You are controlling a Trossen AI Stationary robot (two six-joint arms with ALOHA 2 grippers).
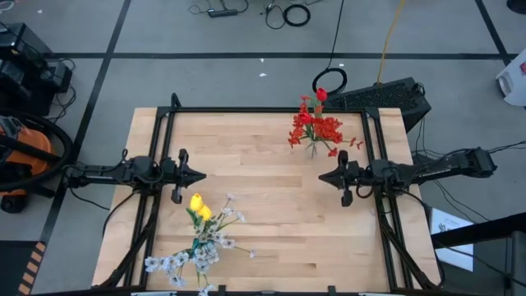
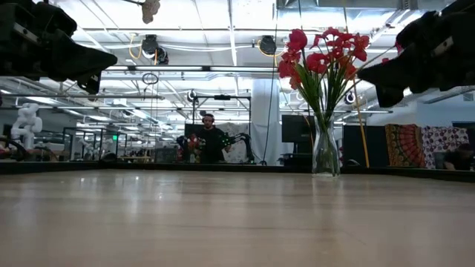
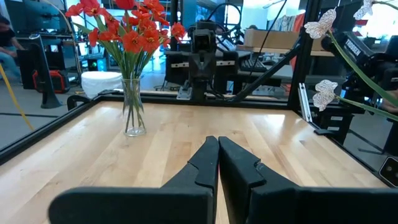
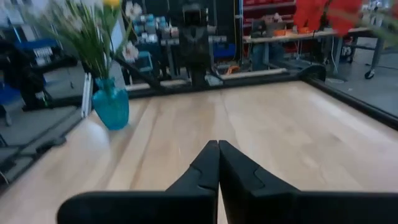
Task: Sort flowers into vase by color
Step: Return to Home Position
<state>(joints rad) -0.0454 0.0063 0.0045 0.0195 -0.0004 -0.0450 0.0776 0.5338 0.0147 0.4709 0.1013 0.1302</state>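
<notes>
Red flowers (image 1: 315,127) stand upper right on the tabletop (image 1: 263,205), yellow and white flowers (image 1: 201,234) lower left; left claw (image 1: 201,175) and right claw (image 1: 321,177), both pressed together, face each other mid-frame.

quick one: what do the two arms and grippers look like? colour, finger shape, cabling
Both arms are black, slim and segmented. The left gripper and right gripper each carry two black wedge fingers tapering to a point, with stepped outer edges. Black cables trail from each arm's outer end. No markings visible.
</notes>
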